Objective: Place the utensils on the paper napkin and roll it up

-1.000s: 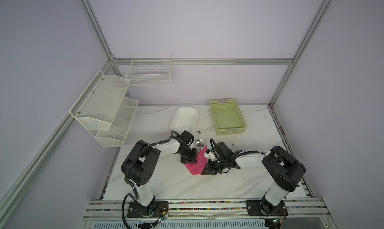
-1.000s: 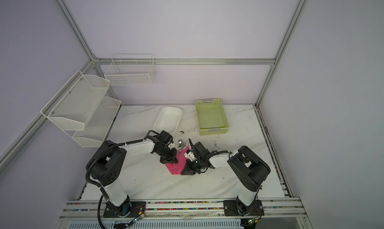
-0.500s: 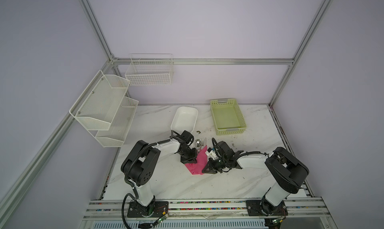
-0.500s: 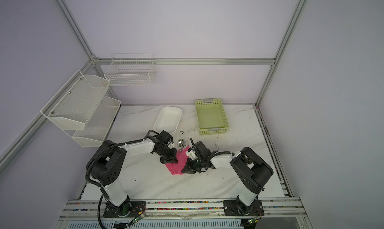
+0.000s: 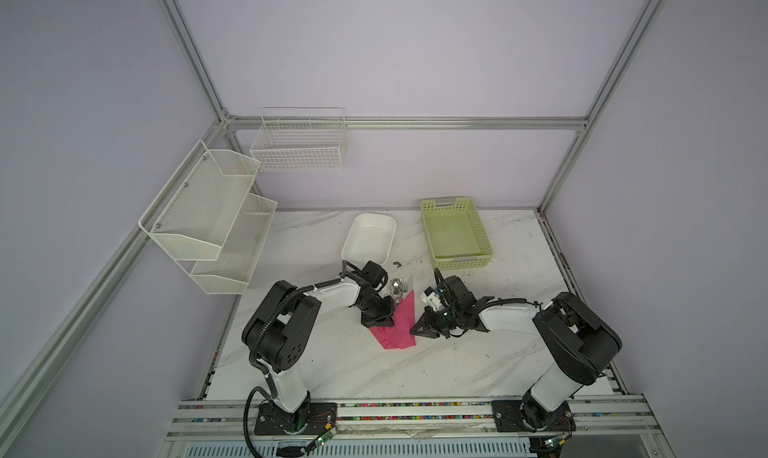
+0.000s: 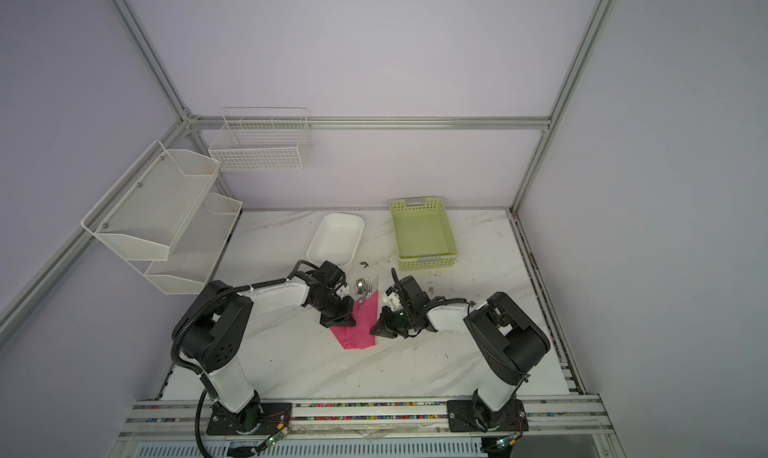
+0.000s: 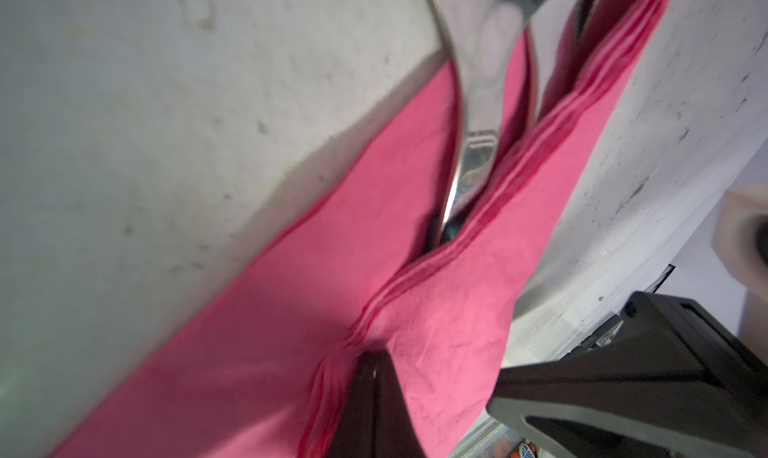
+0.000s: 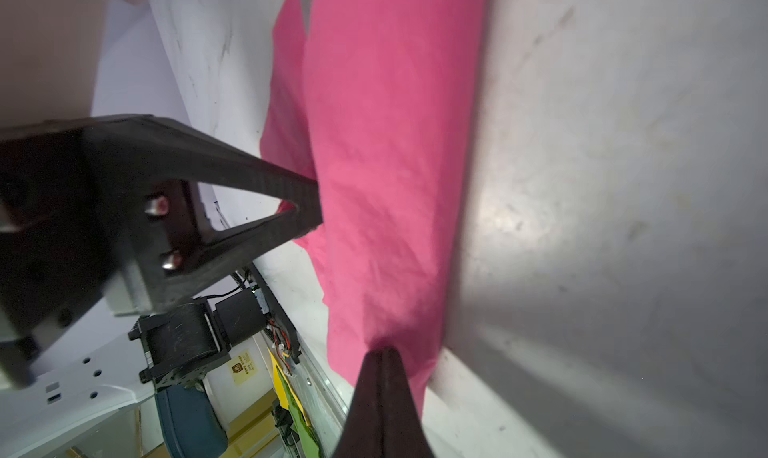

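- The paper napkin (image 5: 398, 325) lies on the marble table (image 5: 332, 364) between the two arms, near the middle of the table in both top views.
- It is folded over lengthwise into a narrow pink strip, with several layered edges showing along the fold in the left wrist view (image 7: 415, 277).
- The utensils (image 5: 398, 287) sit inside that fold. Their shiny heads stick out of the far end (image 6: 364, 287), pointing toward the white dish (image 5: 369, 238).
- In the left wrist view one metal neck (image 7: 476, 144) runs down into the fold. The handles are almost wholly hidden by the paper.
- The left gripper (image 5: 384, 319) has its jaws clenched together. Its tip (image 7: 374, 366) presses on the layered edge of the napkin, which gathers toward it.
- I cannot tell whether any paper is caught between those jaws.
- The right gripper (image 5: 415, 330) is also clenched tight. Its tip (image 8: 383, 358) meets the opposite long side of the napkin, where the paper puckers slightly.
- Here too I cannot tell whether paper is nipped or only pressed.
- The two grippers face each other across the napkin (image 6: 359, 327), near its end closest to the robot bases.
- A green basket (image 5: 456, 231) stands at the back of the table, beside the white dish and well apart from the napkin.
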{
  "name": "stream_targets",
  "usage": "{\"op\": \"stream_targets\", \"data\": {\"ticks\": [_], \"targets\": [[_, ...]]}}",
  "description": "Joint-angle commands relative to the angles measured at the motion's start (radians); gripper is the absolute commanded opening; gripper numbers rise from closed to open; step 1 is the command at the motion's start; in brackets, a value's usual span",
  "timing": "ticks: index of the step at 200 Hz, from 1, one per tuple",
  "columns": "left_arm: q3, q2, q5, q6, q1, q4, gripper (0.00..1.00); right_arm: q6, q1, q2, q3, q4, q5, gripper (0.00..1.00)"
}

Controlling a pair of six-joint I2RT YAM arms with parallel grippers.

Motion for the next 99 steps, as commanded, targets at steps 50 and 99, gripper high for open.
{"op": "stream_targets", "data": {"ticks": [50,99], "targets": [[0.023,0.020,-0.033,0.024,0.000,-0.006,0.04,-0.028,-0.011,0.016,0.007,-0.043,0.069,0.00],[0.026,0.021,-0.031,0.024,0.000,-0.006,0.04,-0.027,-0.047,-0.034,0.055,-0.055,0.071,0.00]]}}
